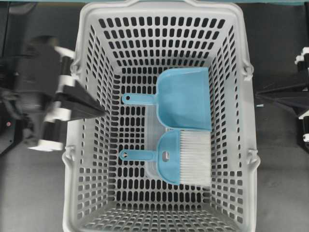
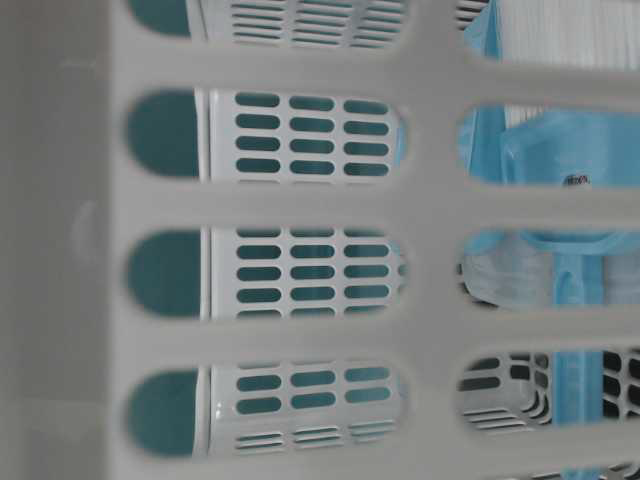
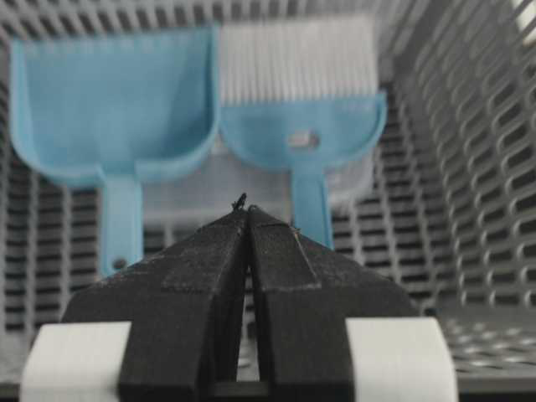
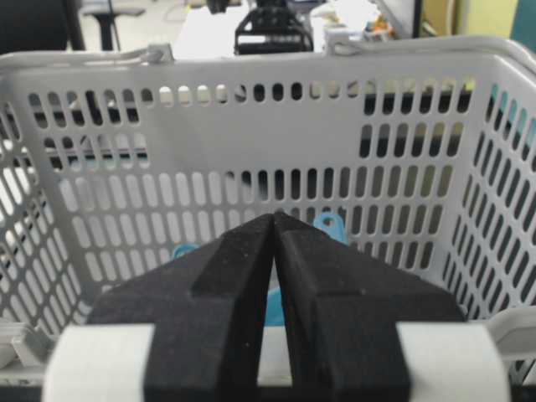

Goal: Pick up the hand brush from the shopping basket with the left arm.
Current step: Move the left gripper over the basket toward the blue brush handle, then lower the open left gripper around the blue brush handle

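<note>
The left hand (image 3: 248,213) is filling the bottom of its own wrist view, its two black fingers (image 3: 197,285) pressed together to a point and pinching nothing. Seen from overhead, this left hand (image 1: 102,112) is hanging over the left wall of the shopping basket (image 1: 84,72), its tip pointing inward toward the middle and staying well above the slotted floor.

The hand brush (image 1: 181,158) is lying flat on the basket floor, in the right half of the overhead view and toward the near end. Its white bristles are facing right, and its thin handle is pointing left, ending in a round hole. In the left wrist view the hand brush (image 3: 306,134) is sitting just beyond the fingertips and slightly to the right, handle toward the camera.

A dustpan (image 1: 186,99) of the same light blue is lying just beside the brush, touching or nearly touching its head, with its own handle running parallel and also pointing left. In the wrist view the dustpan (image 3: 113,109) is occupying the left side.

The right hand (image 4: 275,219) is waiting outside the basket's right wall, its fingers likewise pressed together and holding nothing, above the dark desk (image 1: 280,183).
</note>
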